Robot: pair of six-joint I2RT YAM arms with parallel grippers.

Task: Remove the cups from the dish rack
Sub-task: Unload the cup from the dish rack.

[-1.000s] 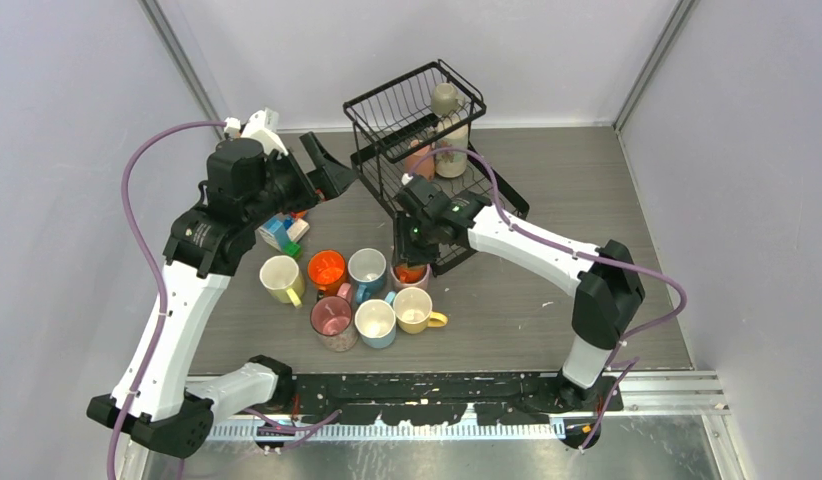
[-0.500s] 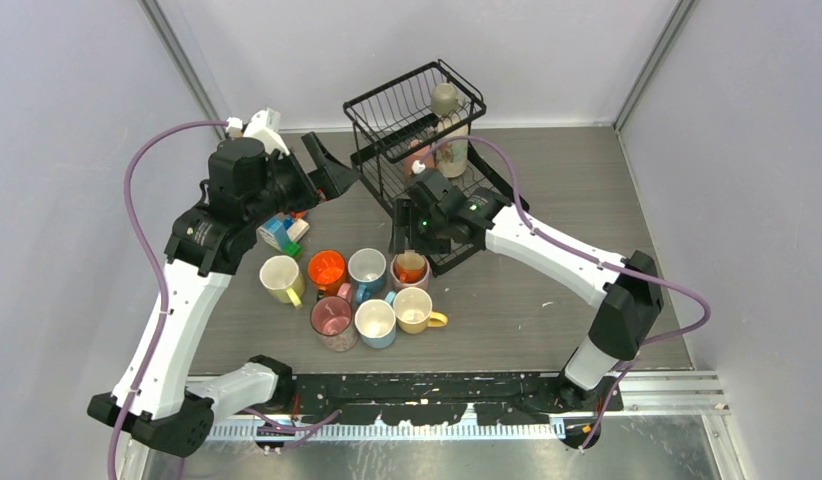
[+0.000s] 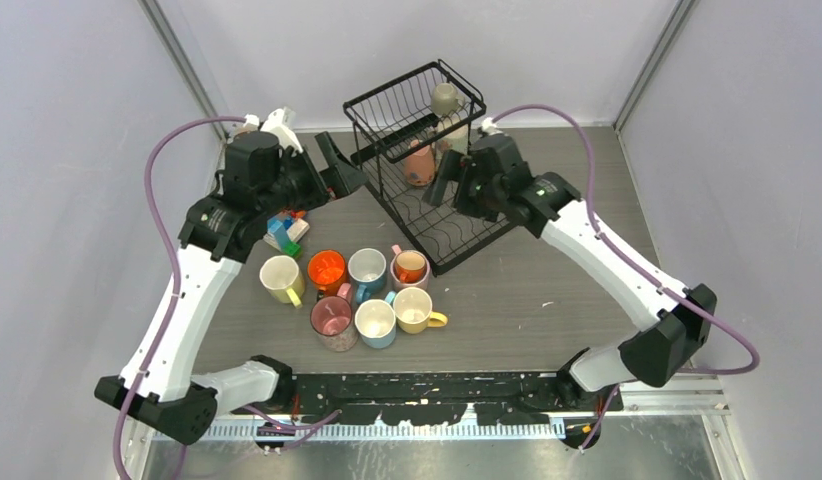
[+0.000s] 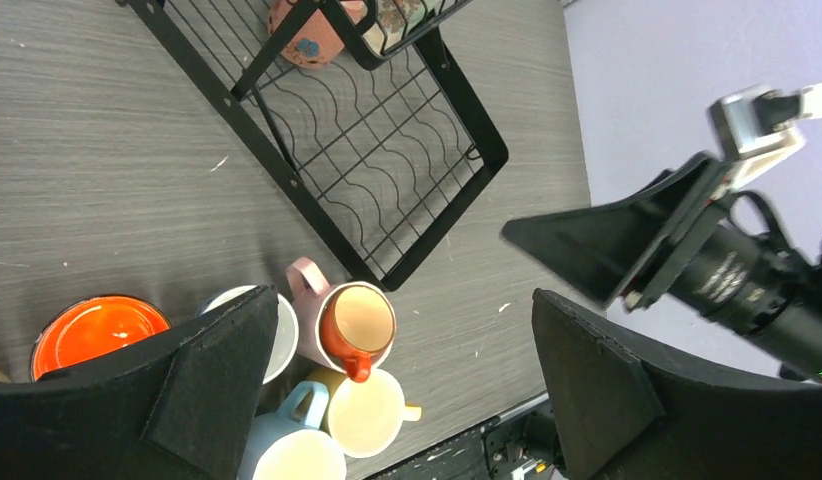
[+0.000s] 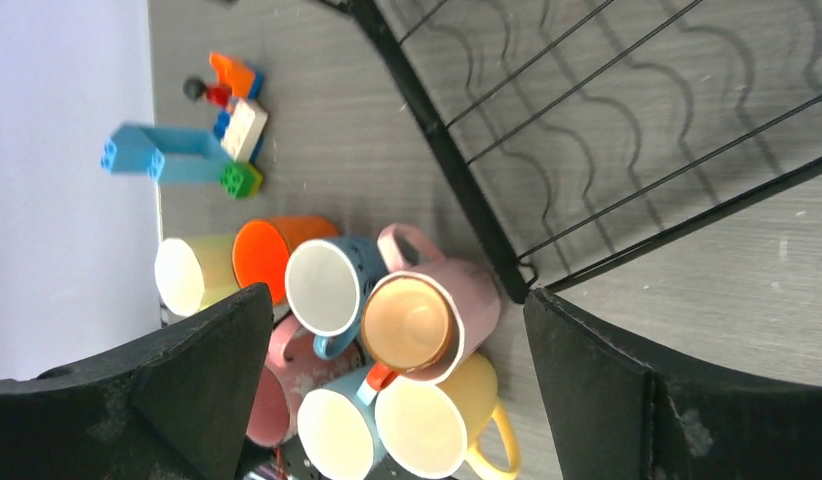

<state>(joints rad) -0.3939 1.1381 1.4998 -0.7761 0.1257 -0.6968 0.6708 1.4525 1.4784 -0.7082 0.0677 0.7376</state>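
The black wire dish rack (image 3: 391, 105) stands at the back. A salmon cup (image 3: 419, 165) and beige cups (image 3: 445, 99) are in it. Several cups cluster on the table in front. Among them are a yellow one (image 3: 280, 277), an orange one (image 3: 326, 268) and a small orange cup nested in a pink cup (image 3: 410, 267). My right gripper (image 3: 445, 184) hangs open and empty beside the rack's upper basket, above the lower tray (image 5: 607, 130). Its view looks down on the nested orange cup (image 5: 412, 322). My left gripper (image 3: 345, 172) is open and empty left of the rack, with the nested cup (image 4: 359, 320) far below its fingers.
Small blue, white and orange blocks (image 3: 284, 232) lie left of the cup cluster, and the blocks (image 5: 187, 152) also show in the right wrist view. Grey walls close in on the left, back and right. The arm bases sit at the near edge.
My right gripper opened, left the small orange cup nested in the pink cup, and rose back to the rack. My left arm shifted slightly toward the rack.
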